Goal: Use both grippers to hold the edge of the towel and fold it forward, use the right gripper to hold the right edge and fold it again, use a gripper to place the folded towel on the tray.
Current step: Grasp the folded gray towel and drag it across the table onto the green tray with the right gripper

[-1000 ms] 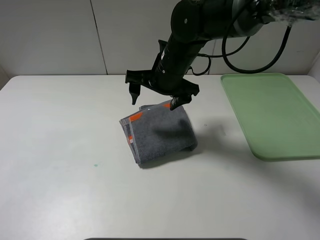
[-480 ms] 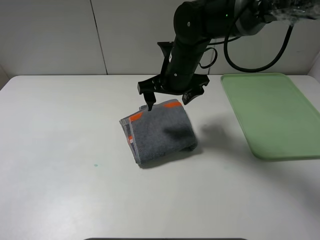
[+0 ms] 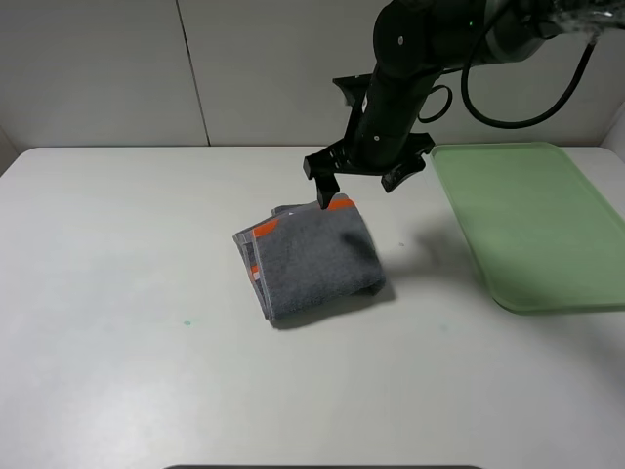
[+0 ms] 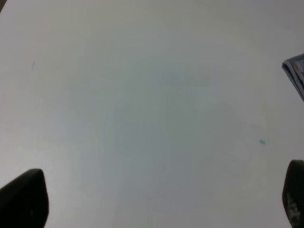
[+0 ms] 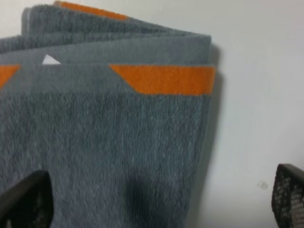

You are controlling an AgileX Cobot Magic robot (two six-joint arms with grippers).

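Observation:
The grey towel [image 3: 312,259] with orange stripes lies folded in a thick bundle at the middle of the white table. It covers the left and middle of the right wrist view [image 5: 104,133], and one corner shows in the left wrist view [image 4: 297,71]. My right gripper [image 3: 361,191] is open and empty. It hovers above the towel's far right corner, with both fingertips visible in its wrist view [image 5: 154,202]. My left gripper [image 4: 159,199] is open and empty over bare table, well off the towel. It is out of the high view.
A light green tray [image 3: 527,225] lies flat at the right side of the table, apart from the towel. A small green speck [image 3: 187,322] marks the table to the towel's left. Pale wall panels stand behind the table.
My right gripper has moved right and toward the back, from over the towel's far left edge to its far right corner, staying open. The towel has not moved.

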